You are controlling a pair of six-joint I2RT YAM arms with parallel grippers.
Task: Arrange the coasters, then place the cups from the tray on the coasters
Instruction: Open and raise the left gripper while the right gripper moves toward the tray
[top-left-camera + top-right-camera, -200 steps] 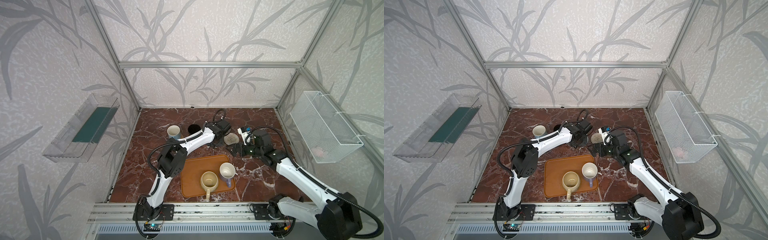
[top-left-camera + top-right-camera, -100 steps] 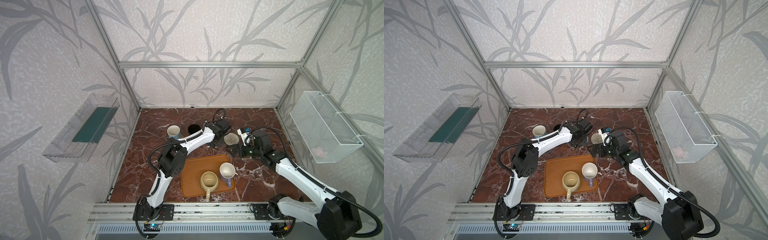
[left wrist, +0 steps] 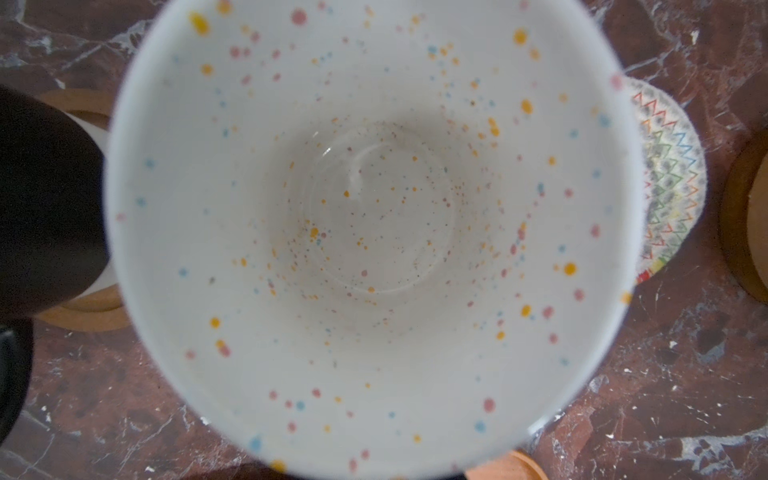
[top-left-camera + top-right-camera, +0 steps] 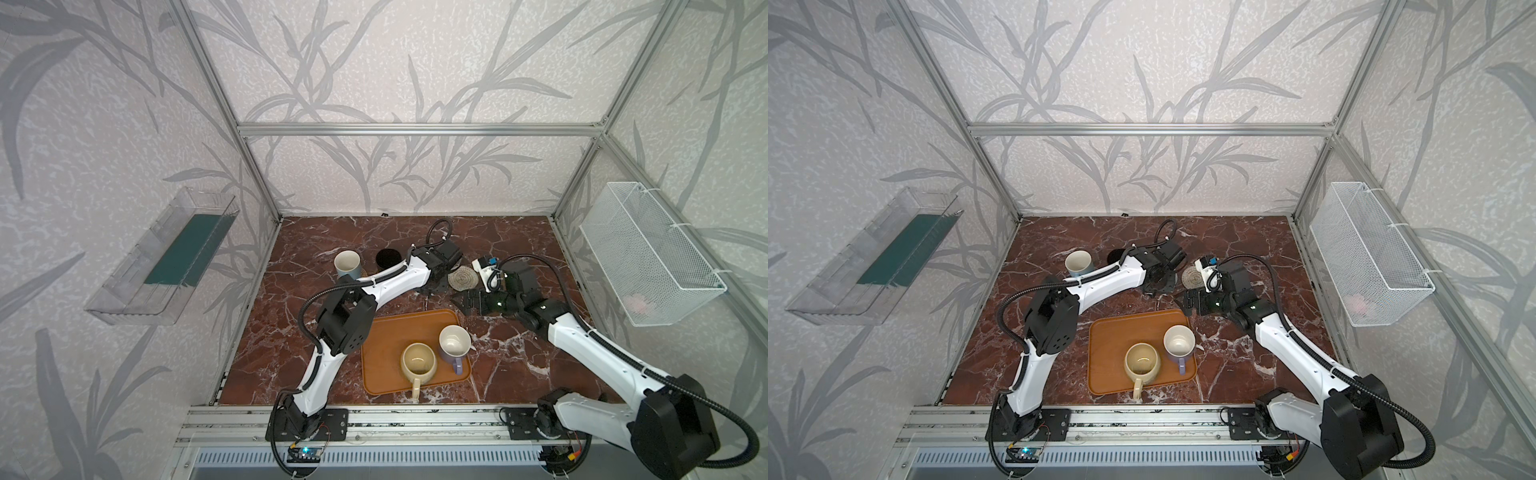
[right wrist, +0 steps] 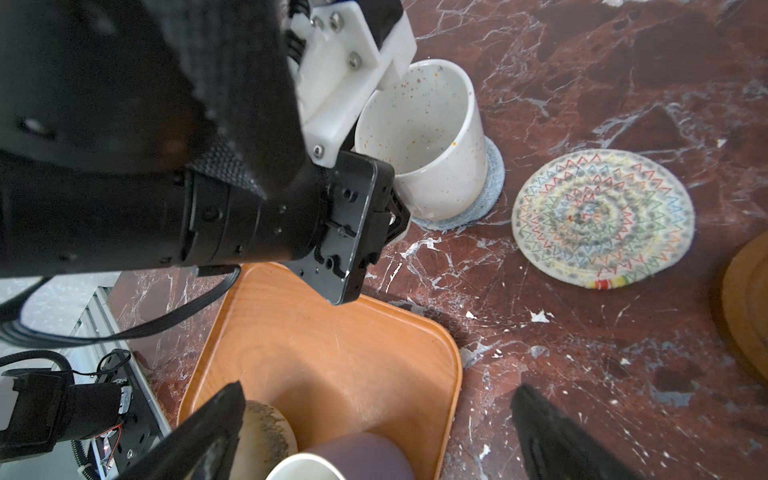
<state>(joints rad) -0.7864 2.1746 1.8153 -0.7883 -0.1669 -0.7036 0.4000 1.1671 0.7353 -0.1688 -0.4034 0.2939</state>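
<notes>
Left gripper (image 5: pixel 374 224) was clenched on the speckled white mug (image 5: pixel 432 141), at its near wall, the mug upright on the grey-blue rope coaster (image 5: pixel 478 203), upper centre of the right wrist view. Left wrist view looked straight down into that mug. Cream rope coaster (image 5: pixel 602 216) with coloured zigzag stitching lay bare just beside it, apart. Right gripper (image 5: pixel 374 432) stood wide apart, holding nothing, hovering over the far right corner of the orange-brown tray (image 4: pixel 386 353). On the tray: cream-beige mug (image 4: pixel 419 361) and lavender mug (image 4: pixel 454 343), lower centre in both top views. Light blue mug (image 4: pixel 347 264) and black mug (image 4: pixel 387 257) stood upper left of the marble table (image 4: pixel 519 365).
</notes>
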